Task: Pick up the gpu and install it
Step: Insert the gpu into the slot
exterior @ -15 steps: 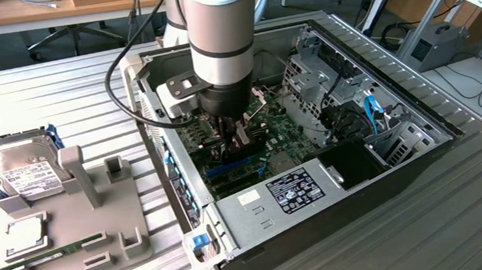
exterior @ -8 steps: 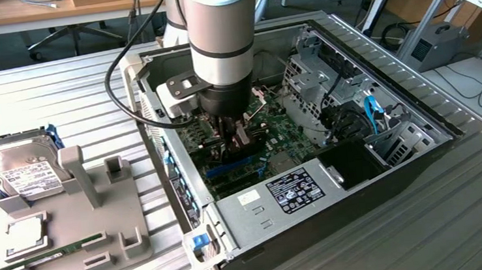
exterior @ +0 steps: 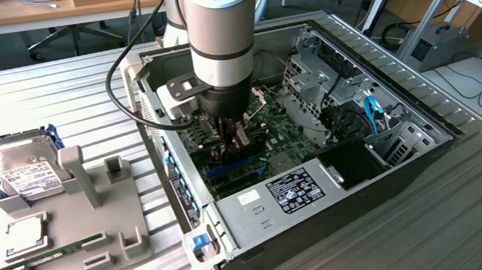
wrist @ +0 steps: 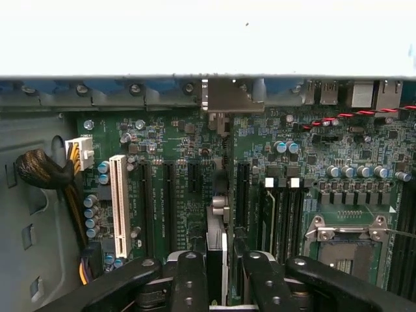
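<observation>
Reaching down into the open computer case (exterior: 415,126), the gripper (exterior: 233,139) is clamped on the gpu (wrist: 216,253), held edge-on right over the green motherboard (wrist: 175,175) slots up close, while the exterior view catches the hard drive (exterior: 21,170) sitting outside.

Slatted table (exterior: 63,98) bears computer case (exterior: 334,199), grey fixture (exterior: 68,255).

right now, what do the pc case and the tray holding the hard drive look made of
pc case: looks like bare sheet metal, dull grey, with folded edges and punched holes. tray: probably moulded or printed plastic, matte beige-grey with blocky uprights. hard drive: shiny silver metal top under a white label.
</observation>
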### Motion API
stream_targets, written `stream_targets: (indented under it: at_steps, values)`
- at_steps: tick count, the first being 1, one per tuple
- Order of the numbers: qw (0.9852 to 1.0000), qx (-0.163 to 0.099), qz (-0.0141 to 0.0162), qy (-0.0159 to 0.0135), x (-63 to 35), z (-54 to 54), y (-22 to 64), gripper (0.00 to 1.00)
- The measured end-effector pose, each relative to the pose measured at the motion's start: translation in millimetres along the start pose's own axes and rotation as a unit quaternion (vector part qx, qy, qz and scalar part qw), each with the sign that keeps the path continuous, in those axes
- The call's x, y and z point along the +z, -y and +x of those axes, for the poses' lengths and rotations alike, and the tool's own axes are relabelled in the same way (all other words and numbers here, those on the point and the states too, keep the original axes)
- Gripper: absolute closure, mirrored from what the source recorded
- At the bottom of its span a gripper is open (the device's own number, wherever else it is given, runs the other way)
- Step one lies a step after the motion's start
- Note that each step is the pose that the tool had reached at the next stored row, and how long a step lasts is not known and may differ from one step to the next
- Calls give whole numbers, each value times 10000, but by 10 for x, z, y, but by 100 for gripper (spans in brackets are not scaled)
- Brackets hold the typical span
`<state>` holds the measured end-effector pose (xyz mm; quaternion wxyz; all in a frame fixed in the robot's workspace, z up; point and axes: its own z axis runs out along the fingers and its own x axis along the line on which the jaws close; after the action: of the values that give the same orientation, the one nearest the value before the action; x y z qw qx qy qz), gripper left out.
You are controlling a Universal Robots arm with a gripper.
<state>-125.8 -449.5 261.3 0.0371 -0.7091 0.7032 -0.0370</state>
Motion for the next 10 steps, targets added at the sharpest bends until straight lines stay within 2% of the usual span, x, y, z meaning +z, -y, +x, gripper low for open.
stream_targets:
  at_steps: [10]
  values:
    - [10000,-17,-1,-2,37,2,-9,74]
